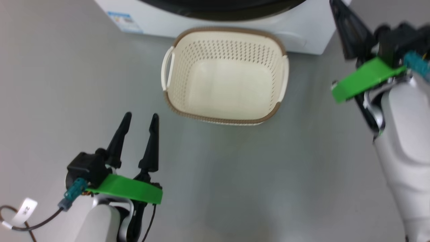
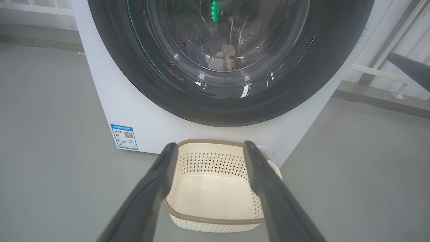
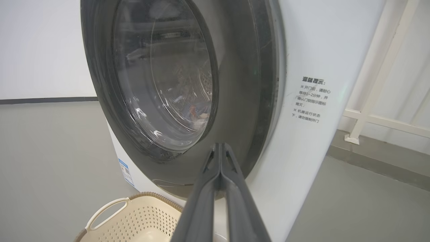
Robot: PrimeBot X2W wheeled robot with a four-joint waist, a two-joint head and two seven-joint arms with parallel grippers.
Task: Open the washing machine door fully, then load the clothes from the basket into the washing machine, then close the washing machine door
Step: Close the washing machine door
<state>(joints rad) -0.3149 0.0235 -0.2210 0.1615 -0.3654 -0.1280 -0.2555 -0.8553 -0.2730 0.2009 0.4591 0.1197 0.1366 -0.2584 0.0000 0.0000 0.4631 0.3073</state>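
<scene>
Grey floor (image 1: 67, 84), white railing (image 3: 386, 121) behind. The basket (image 1: 235, 50) sits empty before the washing machine (image 2: 100, 87). Left jaws gape, holding nothing; right jaws pressed together, empty.

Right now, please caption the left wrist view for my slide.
Open left gripper before the empty basket; clothes visible through the washing machine door glass.

The basket (image 1: 228, 50) is smooth cream plastic with perforated walls and a brown woven-look rim. The washing machine (image 2: 100, 94) has a smooth white casing. The washing machine door (image 2: 319, 67) has a glossy black rim around clear glass (reflections streak it). Behind the glass are the bright perforated steel drum (image 2: 255, 37) and the clothes (image 2: 218, 57), soft cloth. The floor (image 1: 235, 174) is smooth grey, nearly matt. My left hand (image 1: 141, 116) has matt dark fingers.
</scene>
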